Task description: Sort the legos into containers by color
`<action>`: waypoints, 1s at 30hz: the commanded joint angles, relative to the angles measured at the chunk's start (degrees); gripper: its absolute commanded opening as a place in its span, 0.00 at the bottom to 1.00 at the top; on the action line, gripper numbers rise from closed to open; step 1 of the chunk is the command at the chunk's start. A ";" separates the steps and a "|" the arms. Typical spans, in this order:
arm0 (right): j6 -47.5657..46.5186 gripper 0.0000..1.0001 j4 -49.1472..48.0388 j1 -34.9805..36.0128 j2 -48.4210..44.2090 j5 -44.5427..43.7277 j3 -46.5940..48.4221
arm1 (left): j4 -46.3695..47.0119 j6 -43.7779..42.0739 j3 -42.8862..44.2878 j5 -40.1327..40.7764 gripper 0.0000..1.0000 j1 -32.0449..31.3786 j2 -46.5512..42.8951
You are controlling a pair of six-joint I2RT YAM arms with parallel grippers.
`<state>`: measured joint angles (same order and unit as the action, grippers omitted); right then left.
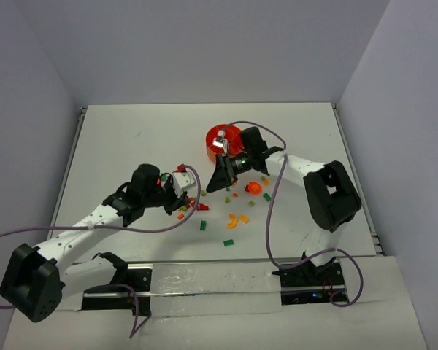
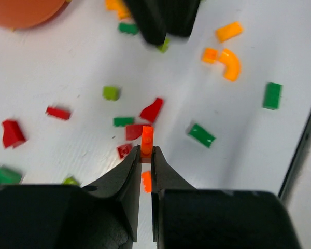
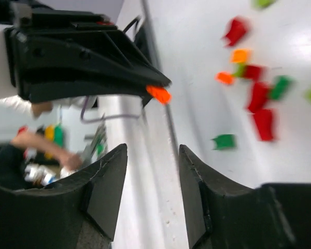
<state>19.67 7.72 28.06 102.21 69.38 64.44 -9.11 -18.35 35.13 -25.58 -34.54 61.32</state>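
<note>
White bench (image 1: 131,146), legos (image 1: 229,243) strewn at six o'clock of bowl (image 1: 210,142). Left pincer (image 2: 146,151) pinches orange brick (image 2: 147,136) by flat sides: likely light, stiff, slick. Right pincer (image 3: 153,150) spread, empty.

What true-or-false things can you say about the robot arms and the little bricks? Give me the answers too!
1. The left gripper pinches an orange brick. True.
2. The right gripper holds a green brick. False: its jaws are open with nothing between them.
3. Every brick is already in the orange bowl. False: many loose bricks lie on the table.
4. A curved orange piece lies on the table. True.
</note>
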 commanded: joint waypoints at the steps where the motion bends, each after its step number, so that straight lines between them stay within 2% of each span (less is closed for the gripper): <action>1: -3.32 0.53 4.77 -5.65 -6.07 -7.59 5.08 | -4.52 3.55 5.83 4.67 0.01 6.46 3.78; 7: -7.86 0.56 10.11 -9.32 -11.02 -16.72 6.05 | -13.13 7.15 15.32 6.71 0.03 13.22 13.82; 11: -9.07 0.56 10.53 -10.16 -12.20 -19.94 5.27 | -17.21 10.17 20.90 6.88 0.03 13.11 21.07; 16: -13.08 0.59 15.34 -10.19 -12.38 -25.82 5.67 | -14.35 12.43 20.56 10.09 0.06 12.83 26.37; 22: -16.03 0.61 16.10 -10.21 -15.08 -32.43 3.65 | -12.52 16.02 21.63 12.13 0.12 12.52 31.73; 30: -17.83 0.61 16.80 -10.22 -16.60 -37.04 2.25 | -10.39 15.98 21.47 14.86 0.10 10.89 32.91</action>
<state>3.91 23.70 18.11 88.10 35.89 67.74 -22.26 -3.33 54.50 -12.43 -23.12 94.54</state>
